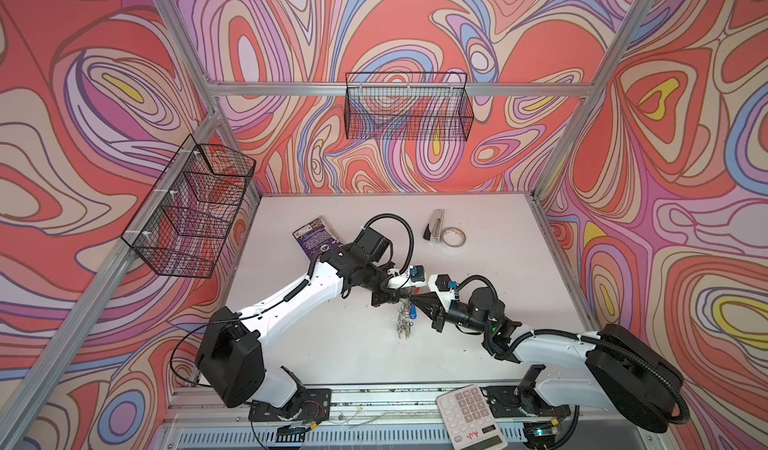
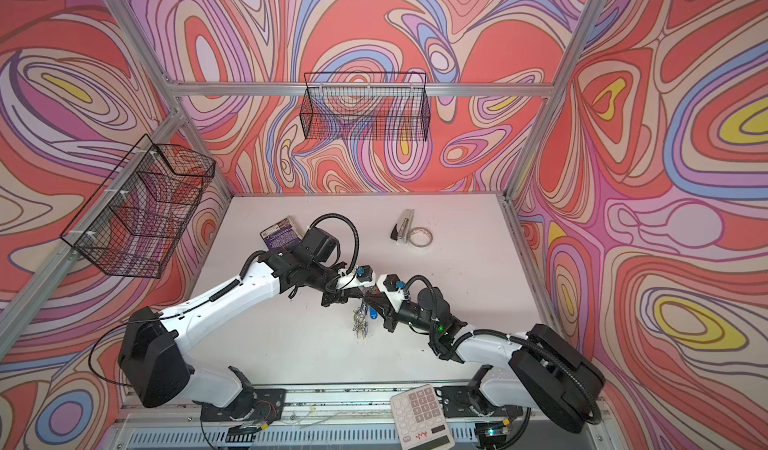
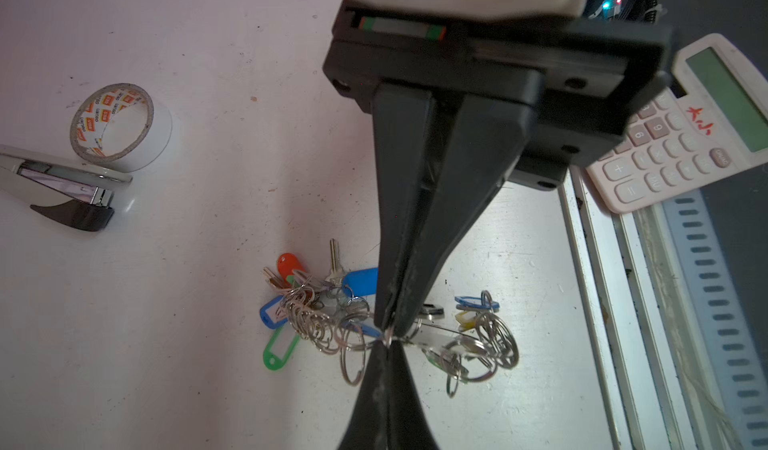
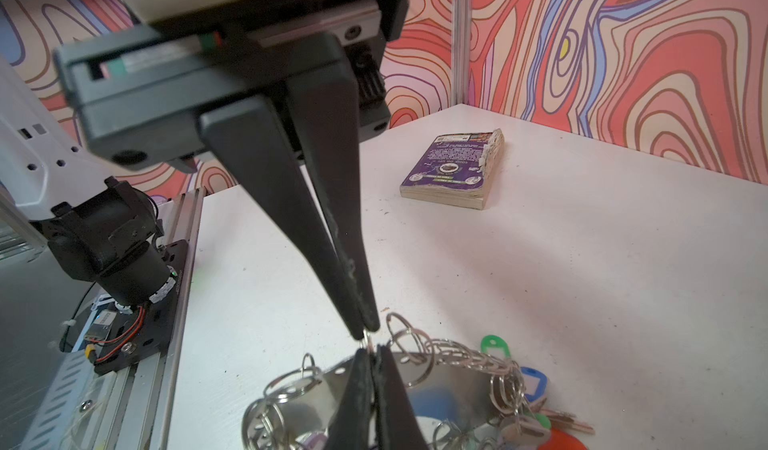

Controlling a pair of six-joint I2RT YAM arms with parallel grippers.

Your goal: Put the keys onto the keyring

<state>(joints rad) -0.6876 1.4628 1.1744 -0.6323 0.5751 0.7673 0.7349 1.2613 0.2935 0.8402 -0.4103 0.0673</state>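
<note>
Grey metal glints above the middle of the white desk (image 4: 582, 260), where the keyring (image 4: 457, 383), a flat oval plate edged with loops, hangs from the meeting tips of the two arms. Whether its lowest pieces touch the desk cannot be told. The left gripper (image 3: 388, 329) and the right gripper (image 4: 366, 330) point at each other tip to tip. Each has its jaws closed, and both pinch the same small ring (image 4: 368, 341), a thin silver loop at the plate's edge, from opposite sides. Many more split rings dangle round the plate, some carrying a blue tag (image 3: 359, 279), a green tag (image 3: 280, 350) and a red tag (image 3: 289, 263). The loops crowd and overlap, so which of them bears the keys with the black-rimmed tag cannot be told. In both top views the bunch sits just below the point where the arms come together. Well apart from it, toward the far right of the desk, a tape roll (image 3: 162, 132) lies flat just beside a stapler (image 3: 62, 177). A worn purple book (image 4: 451, 169) lies on the far left part, near the left arm. A pale calculator (image 3: 673, 144) rests on the front rail close to the right arm's base.
</note>
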